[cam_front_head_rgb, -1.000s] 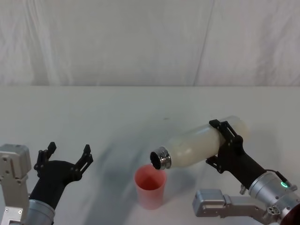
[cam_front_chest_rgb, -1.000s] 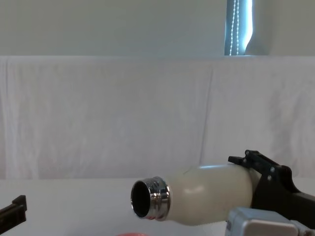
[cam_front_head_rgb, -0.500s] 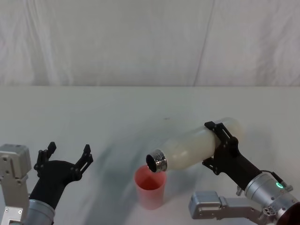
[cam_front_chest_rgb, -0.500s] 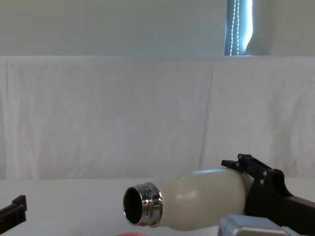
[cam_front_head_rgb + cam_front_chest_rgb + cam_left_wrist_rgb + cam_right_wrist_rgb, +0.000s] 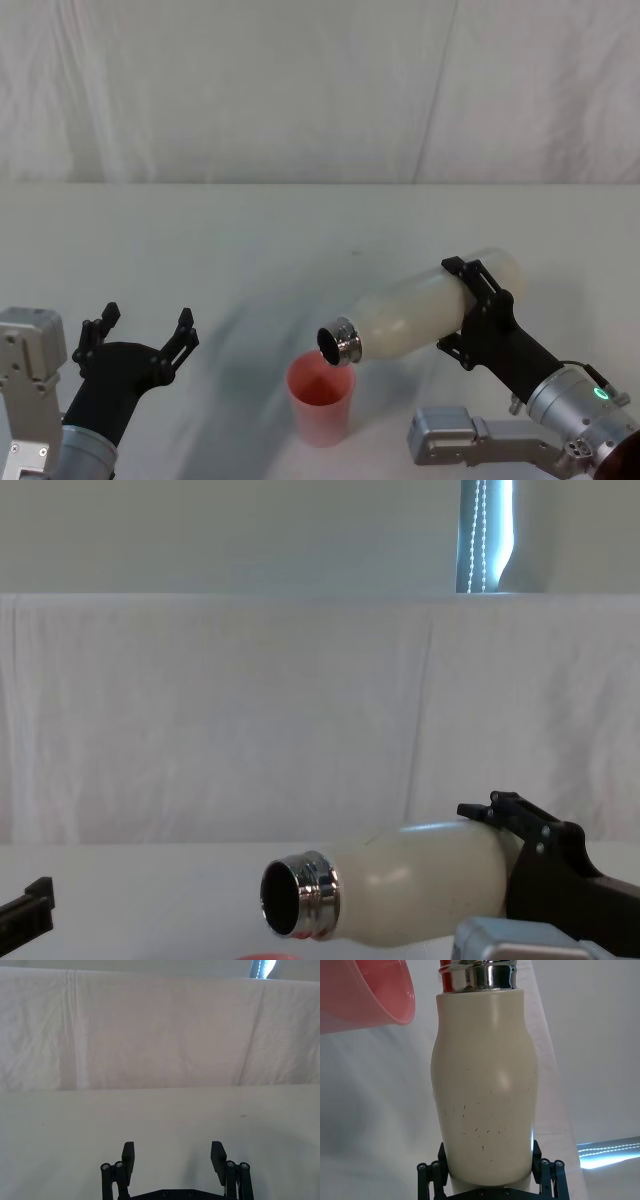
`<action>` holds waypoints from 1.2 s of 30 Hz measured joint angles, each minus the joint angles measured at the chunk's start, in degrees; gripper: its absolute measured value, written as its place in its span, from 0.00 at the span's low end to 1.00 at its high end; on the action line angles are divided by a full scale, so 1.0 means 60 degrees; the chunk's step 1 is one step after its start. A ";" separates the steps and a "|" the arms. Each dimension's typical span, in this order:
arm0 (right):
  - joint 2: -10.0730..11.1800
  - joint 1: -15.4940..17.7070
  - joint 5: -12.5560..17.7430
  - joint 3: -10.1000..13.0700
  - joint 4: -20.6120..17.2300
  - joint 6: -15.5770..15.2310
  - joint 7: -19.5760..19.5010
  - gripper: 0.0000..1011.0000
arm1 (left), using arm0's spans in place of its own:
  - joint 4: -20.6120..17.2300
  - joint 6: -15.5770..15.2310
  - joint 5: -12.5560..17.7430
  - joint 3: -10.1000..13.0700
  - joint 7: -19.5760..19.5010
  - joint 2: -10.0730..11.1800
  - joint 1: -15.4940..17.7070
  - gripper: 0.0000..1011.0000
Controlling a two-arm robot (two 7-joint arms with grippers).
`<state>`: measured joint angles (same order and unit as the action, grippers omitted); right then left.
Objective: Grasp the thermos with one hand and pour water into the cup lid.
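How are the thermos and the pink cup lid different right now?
The thermos is cream-white and long; the cup lid is pinkish-red and far smaller. The thermos is tipped nearly level, held off the table by the right gripper; the cup lid stands upright on the table. Both have open mouths, the thermos's steel neck over the cup lid's rim.

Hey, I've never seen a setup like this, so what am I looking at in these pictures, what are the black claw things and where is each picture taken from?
This is a two-armed robot at a white table. The black claws are its pincers. One picture looks down from its head, one looks forward from its chest, and one comes from each wrist. The right pincer is clamped around the base of a cream thermos, tipped nearly flat with its steel mouth over a pink cup lid standing on the table. The right wrist camera looks along the thermos toward that cup lid. The left pincer waits open and empty at the robot's left, low over the table.
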<state>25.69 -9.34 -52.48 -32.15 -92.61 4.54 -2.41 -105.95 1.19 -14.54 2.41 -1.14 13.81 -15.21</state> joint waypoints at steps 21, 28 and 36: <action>-0.0024 -0.0053 -0.0061 -0.0047 0.0083 -0.0051 -0.0025 0.94 | 0.0000 0.0000 0.0000 0.0000 0.0000 0.0000 0.0000 0.99; -0.0026 -0.0076 -0.0067 -0.0054 0.0092 -0.0050 -0.0030 0.94 | 0.0000 0.0000 0.0000 0.0000 0.0000 0.0000 0.0000 0.99; -0.0019 -0.0085 -0.0083 -0.0058 0.0087 -0.0054 -0.0048 0.94 | 0.0000 0.0000 0.0000 0.0000 0.0000 0.0000 0.0000 0.99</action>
<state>25.58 -9.85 -52.98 -32.50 -92.09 4.21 -2.70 -105.95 1.19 -14.54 2.41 -1.14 13.80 -15.21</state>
